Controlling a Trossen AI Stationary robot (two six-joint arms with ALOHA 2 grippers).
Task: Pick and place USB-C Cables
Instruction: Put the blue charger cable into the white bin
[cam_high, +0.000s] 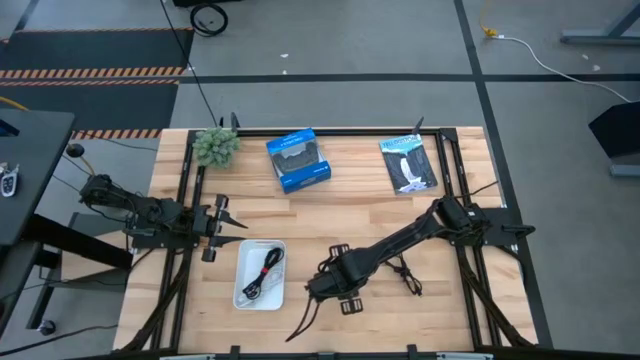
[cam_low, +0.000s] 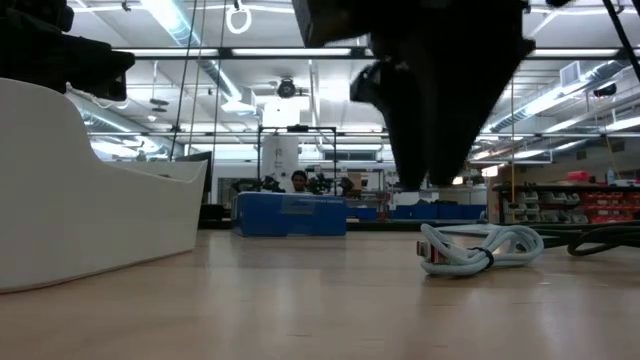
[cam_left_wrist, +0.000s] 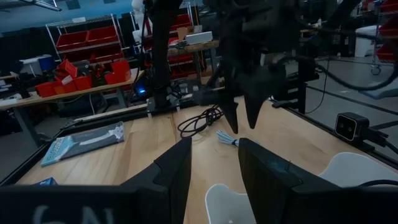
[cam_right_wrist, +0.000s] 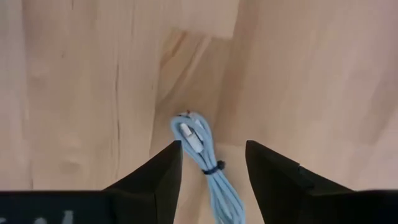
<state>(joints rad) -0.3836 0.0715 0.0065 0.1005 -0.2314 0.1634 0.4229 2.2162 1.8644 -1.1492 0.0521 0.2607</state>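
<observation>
Cable (cam_right_wrist: 205, 158) beneath open right hand (cam_right_wrist: 211, 165)

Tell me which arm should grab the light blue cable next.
Right. Its pincer hangs open directly over the light blue cable, fingers on either side. The left pincer waits beside the white tray, farther off.

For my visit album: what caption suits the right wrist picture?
Right tool, open, poised above a light blue-grey cable lying on the wooden table.
</observation>
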